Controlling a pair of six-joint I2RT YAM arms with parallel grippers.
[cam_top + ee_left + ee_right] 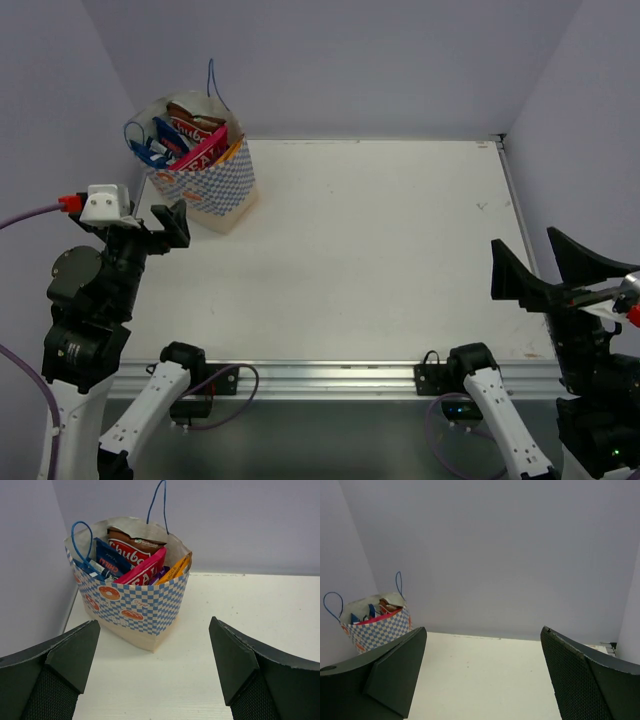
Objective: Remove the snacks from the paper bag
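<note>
The paper bag (215, 190) stands upright at the table's far left corner, cream with blue-and-white checks and thin blue string handles. The snacks (195, 140) poke out of its open top. In the left wrist view I make out a brown-and-white packet (135, 547), a blue one (112, 560), a red-pink one (142, 570), an orange one (175, 569) and a bit of purple (159, 575). My left gripper (155, 225) is open and empty, just short of the bag (135, 610) and facing it. My right gripper (527, 250) hangs open and empty at the right edge, far from the bag (377, 627).
Pale purple walls close in the white table (380, 250) at the back and both sides. The bag stands close to the left wall. An aluminium rail (330, 375) with the arm bases and cables runs along the near edge.
</note>
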